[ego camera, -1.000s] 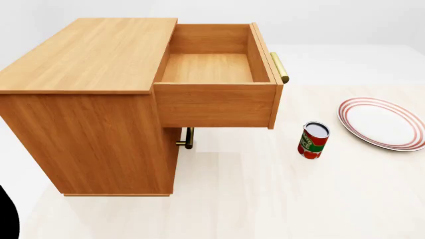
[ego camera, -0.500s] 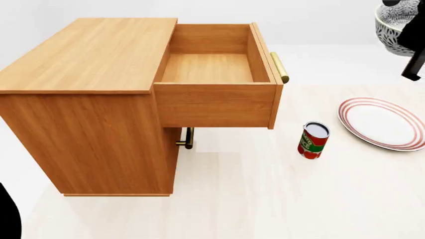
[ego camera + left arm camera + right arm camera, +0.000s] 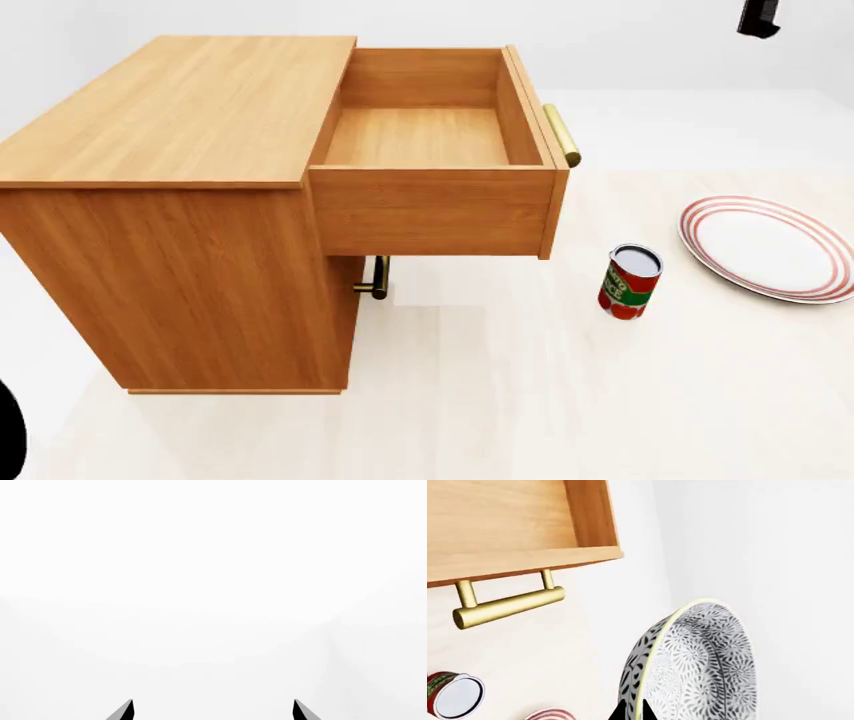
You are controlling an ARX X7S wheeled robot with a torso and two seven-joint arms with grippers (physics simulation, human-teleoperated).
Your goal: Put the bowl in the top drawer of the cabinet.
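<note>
The bowl (image 3: 700,665), patterned dark blue-grey and white, shows only in the right wrist view. It is held on edge, with my right gripper (image 3: 634,713) shut on its rim. In the head view only a black bit of that right gripper (image 3: 761,15) shows at the top right, above and to the right of the cabinet. The cabinet (image 3: 174,130) stands at the left with its top drawer (image 3: 420,135) pulled out and nothing inside. The drawer (image 3: 514,525) and its brass handle (image 3: 507,605) also show in the right wrist view. My left gripper (image 3: 213,711) is open and faces blank white.
A red and green can (image 3: 630,282) stands on the floor right of the cabinet, and a white plate with red rim rings (image 3: 767,247) lies further right. The lower drawer's brass handle (image 3: 378,278) sticks out under the open drawer. A black part of my left arm (image 3: 7,440) shows at the bottom left.
The right gripper came into the head view's top right corner with the bowl, then rose. The bowl has left that view and only a black bit of the gripper remains.
</note>
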